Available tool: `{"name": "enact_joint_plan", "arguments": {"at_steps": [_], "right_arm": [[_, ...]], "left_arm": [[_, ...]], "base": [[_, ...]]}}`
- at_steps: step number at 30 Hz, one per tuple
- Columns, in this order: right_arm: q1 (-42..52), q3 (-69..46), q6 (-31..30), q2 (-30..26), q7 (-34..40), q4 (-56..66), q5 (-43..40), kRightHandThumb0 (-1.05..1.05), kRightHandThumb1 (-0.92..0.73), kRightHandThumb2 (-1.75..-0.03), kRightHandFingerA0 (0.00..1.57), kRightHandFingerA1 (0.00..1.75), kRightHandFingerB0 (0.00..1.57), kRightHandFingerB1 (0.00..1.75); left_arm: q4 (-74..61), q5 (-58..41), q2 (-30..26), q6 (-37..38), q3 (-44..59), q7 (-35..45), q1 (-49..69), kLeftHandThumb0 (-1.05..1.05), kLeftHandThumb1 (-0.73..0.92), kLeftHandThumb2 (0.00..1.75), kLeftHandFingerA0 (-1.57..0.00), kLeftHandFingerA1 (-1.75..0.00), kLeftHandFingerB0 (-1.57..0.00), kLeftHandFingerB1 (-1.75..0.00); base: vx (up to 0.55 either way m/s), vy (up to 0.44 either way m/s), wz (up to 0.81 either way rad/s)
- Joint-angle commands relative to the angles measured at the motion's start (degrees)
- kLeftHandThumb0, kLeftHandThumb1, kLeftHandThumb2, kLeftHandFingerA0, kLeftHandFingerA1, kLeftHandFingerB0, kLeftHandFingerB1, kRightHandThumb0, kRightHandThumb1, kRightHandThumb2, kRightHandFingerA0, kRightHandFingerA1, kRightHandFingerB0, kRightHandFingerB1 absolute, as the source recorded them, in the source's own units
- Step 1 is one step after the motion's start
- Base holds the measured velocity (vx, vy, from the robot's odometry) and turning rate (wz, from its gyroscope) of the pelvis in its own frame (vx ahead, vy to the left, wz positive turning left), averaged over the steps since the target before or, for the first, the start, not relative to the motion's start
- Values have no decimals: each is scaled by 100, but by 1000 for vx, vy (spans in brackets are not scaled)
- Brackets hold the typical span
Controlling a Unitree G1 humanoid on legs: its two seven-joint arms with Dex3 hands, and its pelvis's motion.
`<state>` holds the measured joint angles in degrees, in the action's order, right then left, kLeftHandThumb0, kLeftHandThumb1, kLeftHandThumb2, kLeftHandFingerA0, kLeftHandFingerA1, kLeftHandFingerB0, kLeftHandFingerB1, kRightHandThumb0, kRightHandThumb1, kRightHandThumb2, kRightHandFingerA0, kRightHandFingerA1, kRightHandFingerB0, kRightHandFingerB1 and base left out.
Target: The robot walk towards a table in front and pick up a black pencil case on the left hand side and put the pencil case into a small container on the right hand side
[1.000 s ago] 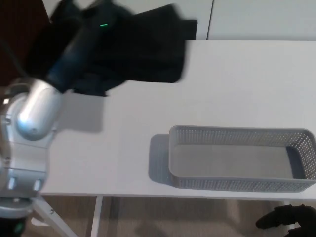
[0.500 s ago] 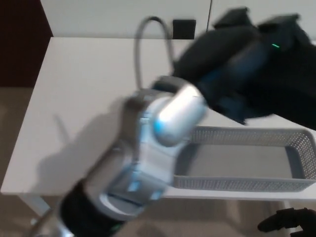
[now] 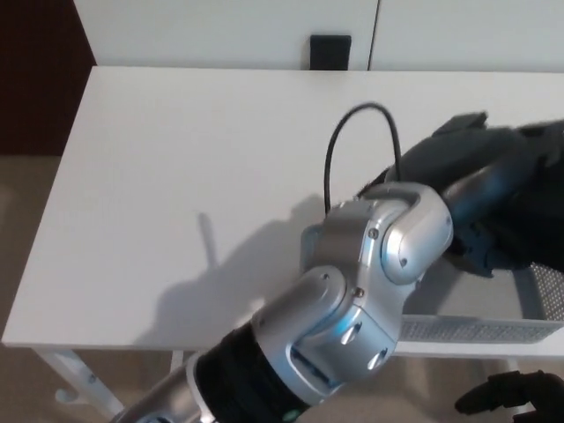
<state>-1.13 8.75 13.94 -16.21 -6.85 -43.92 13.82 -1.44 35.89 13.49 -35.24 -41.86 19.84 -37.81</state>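
Out at the picture's right edge, my left hand (image 3: 522, 148) is a dark blur merged with the case (image 3: 539, 231). It is clamped on it. The case shows as a black mass just under the hand, over the right part of the bin (image 3: 480, 330). It is cut off by the edge, so I cannot read its long axis or which way it points. My silver arm (image 3: 388, 256) crosses from lower left and hides the bin's left end. A black cable (image 3: 352, 123) loops above the elbow. The bin sits on the white table (image 3: 176, 176) near the front edge. My right hand (image 3: 507, 397) is low at bottom right, too dark to read.
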Motion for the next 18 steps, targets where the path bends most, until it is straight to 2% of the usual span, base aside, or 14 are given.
{"name": "enact_joint_plan", "arguments": {"at_steps": [1,4,6,7,10,14,18], "right_arm": [[-24,45,-21,-91,-56,88,57,-81,-31,-72,105,56,90,51],[-79,41,-86,-93,-95,159,45,-82,-33,-72,104,54,90,51],[-96,28,-96,-99,-111,181,29,-81,-33,-72,104,55,90,51],[-115,31,-86,-101,-124,158,30,-81,-32,-72,105,56,91,51],[-163,70,-91,-118,-96,128,99,-85,-34,-73,105,55,93,50],[-183,73,-125,-94,-59,139,105,-78,-30,-72,107,59,92,53],[-180,69,-75,-102,-59,92,99,-79,-31,-72,106,58,91,52]], "left_arm": [[138,-152,391,-408,99,-244,308,-22,80,65,-93,-133,-69,-115],[165,-315,463,-492,327,-275,414,-18,78,74,-100,-127,-76,-105],[209,-316,415,-456,391,-327,482,-17,73,81,-99,-128,-79,-104],[190,-342,403,-467,448,-342,549,-18,71,85,-97,-137,-79,-109],[171,-386,375,-418,529,-381,630,-17,70,86,-98,-137,-80,-109],[70,-396,295,-440,556,-329,637,-16,72,83,-98,-131,-79,-102],[45,-412,246,-409,548,-303,625,-17,74,80,-98,-130,-78,-100]], "base": [[0,0,0],[0,0,0],[0,0,0],[0,0,0],[0,0,0],[0,0,0],[0,0,0]]}}
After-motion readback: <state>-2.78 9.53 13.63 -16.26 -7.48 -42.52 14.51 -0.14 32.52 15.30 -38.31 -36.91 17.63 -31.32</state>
